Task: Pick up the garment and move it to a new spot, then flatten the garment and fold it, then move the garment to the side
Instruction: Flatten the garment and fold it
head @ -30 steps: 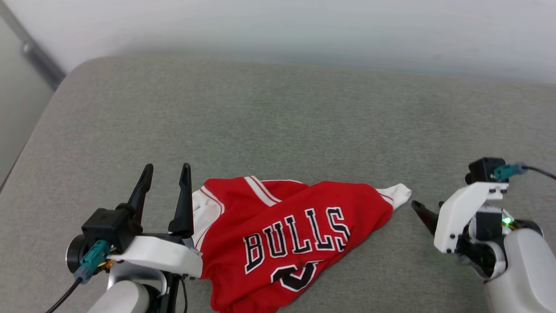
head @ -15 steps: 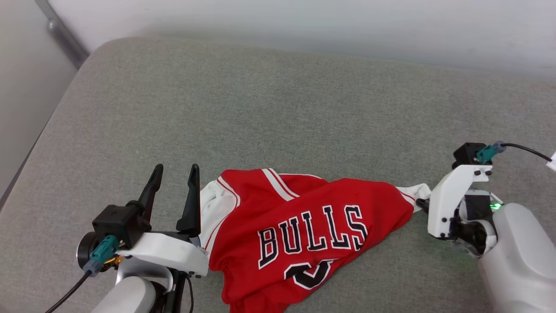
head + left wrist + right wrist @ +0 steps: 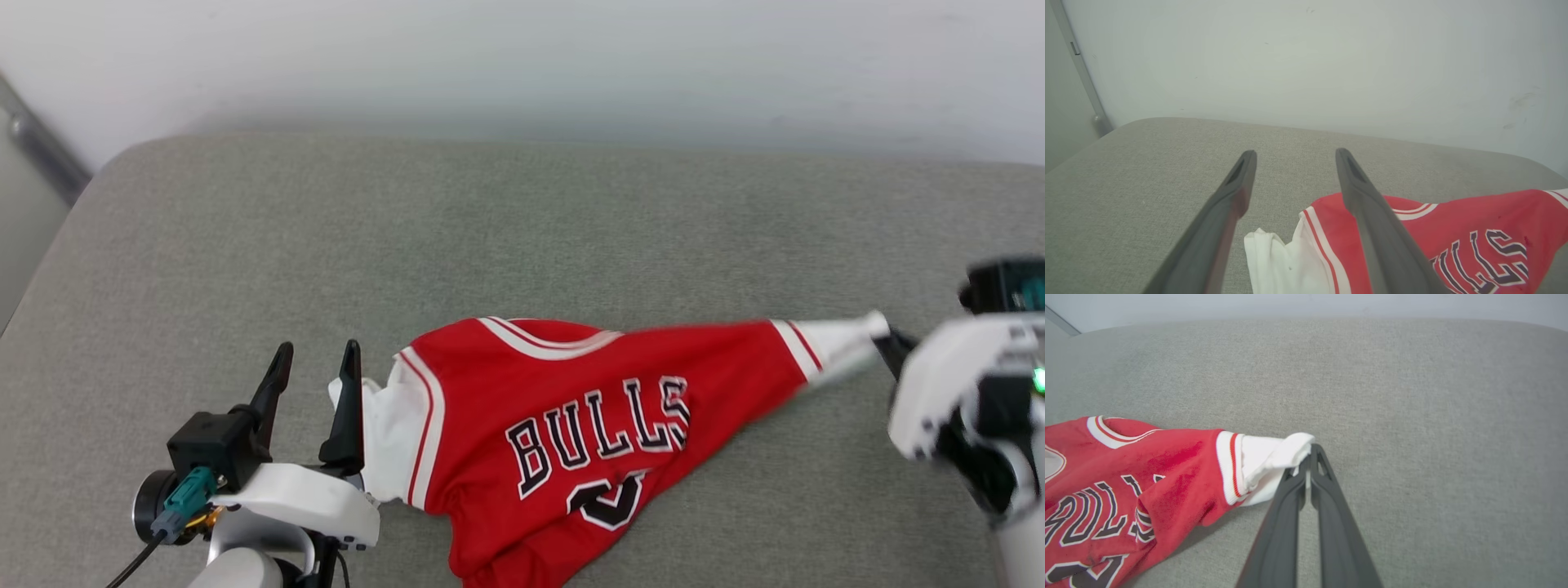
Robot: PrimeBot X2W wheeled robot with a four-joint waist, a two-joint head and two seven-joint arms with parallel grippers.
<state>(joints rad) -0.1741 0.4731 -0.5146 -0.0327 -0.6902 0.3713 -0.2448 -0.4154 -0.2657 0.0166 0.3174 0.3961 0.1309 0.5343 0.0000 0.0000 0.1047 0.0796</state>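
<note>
The garment (image 3: 588,408), a red jersey with white sleeves and black BULLS lettering, lies crumpled on a grey cushion. In the head view my right gripper (image 3: 886,339) is shut on the garment's white sleeve end, which is stretched out to the right and lifted off the cushion. The right wrist view shows the two dark fingers pinched together on that white cuff (image 3: 1294,451), with my right gripper (image 3: 1308,457) at its edge. My left gripper (image 3: 314,359) stands open beside the jersey's other white sleeve (image 3: 1274,257); in the left wrist view my left gripper (image 3: 1294,157) holds nothing.
The grey cushion (image 3: 490,237) runs back to a pale wall (image 3: 522,57). Its left edge drops off near a grey rail (image 3: 41,139) at the upper left. Bare cushion lies behind and to the right of the jersey.
My right gripper closed on the white sleeve end and pulled it to the right and upward, stretching the jersey. The head camera shifted. The left gripper stayed open by the other sleeve.
</note>
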